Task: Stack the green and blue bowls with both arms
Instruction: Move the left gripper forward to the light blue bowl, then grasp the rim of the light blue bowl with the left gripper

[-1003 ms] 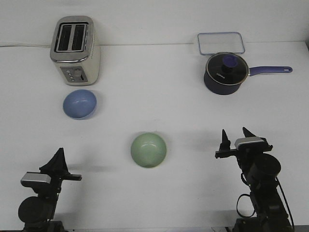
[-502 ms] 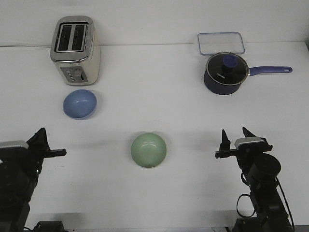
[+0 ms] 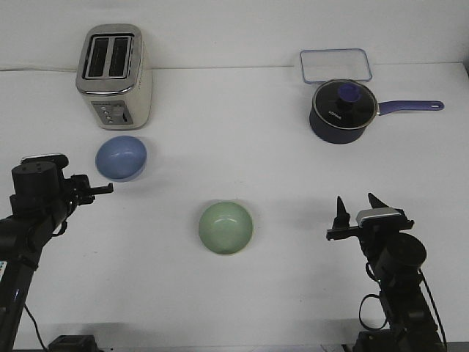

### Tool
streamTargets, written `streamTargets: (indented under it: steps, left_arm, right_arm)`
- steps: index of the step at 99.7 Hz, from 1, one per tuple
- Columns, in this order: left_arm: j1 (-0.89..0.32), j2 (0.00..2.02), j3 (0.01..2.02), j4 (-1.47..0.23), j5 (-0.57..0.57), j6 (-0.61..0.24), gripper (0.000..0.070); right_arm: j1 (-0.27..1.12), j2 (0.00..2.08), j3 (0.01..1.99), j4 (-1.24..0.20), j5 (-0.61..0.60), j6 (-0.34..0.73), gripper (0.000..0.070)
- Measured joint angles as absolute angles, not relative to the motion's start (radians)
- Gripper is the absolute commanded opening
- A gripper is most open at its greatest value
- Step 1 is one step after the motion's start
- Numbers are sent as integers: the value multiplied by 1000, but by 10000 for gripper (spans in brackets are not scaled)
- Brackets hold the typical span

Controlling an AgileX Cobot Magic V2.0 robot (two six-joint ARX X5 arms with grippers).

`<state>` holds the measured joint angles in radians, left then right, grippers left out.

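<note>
The periwinkle blue bowl [image 3: 121,157] sits upright on the white table just in front of the toaster, at the left. The pale mint green bowl [image 3: 226,227] sits upright near the middle of the table. My left gripper [image 3: 94,186] is raised at the left. It hovers just left of and slightly nearer than the blue bowl. It seems open and holds nothing. My right gripper [image 3: 359,205] is open and empty, low at the right, well to the right of the green bowl.
A silver toaster [image 3: 113,75] stands at the back left, right behind the blue bowl. A dark navy pot with a purple handle [image 3: 343,111] and a clear lidded container [image 3: 335,64] stand at the back right.
My left arm has risen from low at the front left and moved forward, and its gripper is now beside the blue bowl. The right arm and both bowls have not moved.
</note>
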<state>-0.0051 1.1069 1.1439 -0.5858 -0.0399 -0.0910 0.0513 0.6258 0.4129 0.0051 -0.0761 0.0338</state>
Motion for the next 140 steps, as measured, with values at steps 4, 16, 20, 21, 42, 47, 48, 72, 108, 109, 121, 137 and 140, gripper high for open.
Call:
streamTargets:
  steps: [4, 16, 20, 21, 42, 47, 48, 72, 108, 109, 121, 137, 140]
  left_arm:
    - [-5, 1112, 1144, -588, -40, -91, 23]
    - [-5, 1115, 1144, -599, -39, -92, 275]
    - [-5, 1115, 1145, -604, -40, -92, 364]
    - [-5, 1115, 1145, -606, -39, -92, 383]
    - [-5, 1115, 1145, -614, -31, -92, 437]
    - [-5, 1115, 1145, -610, -19, -92, 439]
    - [-5, 1115, 1145, -609, -17, -92, 440]
    - [30, 1249, 1254, -622, -4, -93, 474]
    - [88, 1678, 1599, -669, -4, -92, 474]
    - [90, 1690, 1607, -673, -4, -92, 474]
    - [99, 1811, 1668, -682, -4, -88, 474]
    - [101, 1893, 1680, -687, -1, -86, 474]
    - [101, 1903, 1680, -687, -1, -86, 473]
  right_arm:
    - [51, 626, 413, 5, -76, 34, 493]
    - [51, 626, 413, 5, -76, 34, 493]
    - [52, 626, 413, 5, -76, 34, 493]
    - [52, 626, 413, 5, -76, 34, 493]
    - [52, 626, 413, 5, -76, 34, 493]
    - [51, 626, 413, 5, -76, 34, 493]
    - [51, 626, 413, 5, -76, 34, 493]
    - [52, 626, 413, 5, -76, 34, 493]
    - [51, 626, 413, 6, -76, 34, 493]
    - [51, 626, 413, 6, -76, 34, 493]
    - [52, 626, 413, 6, -76, 34, 493]
    - [51, 626, 413, 5, -76, 34, 493]
    - [52, 626, 413, 5, -76, 34, 493]
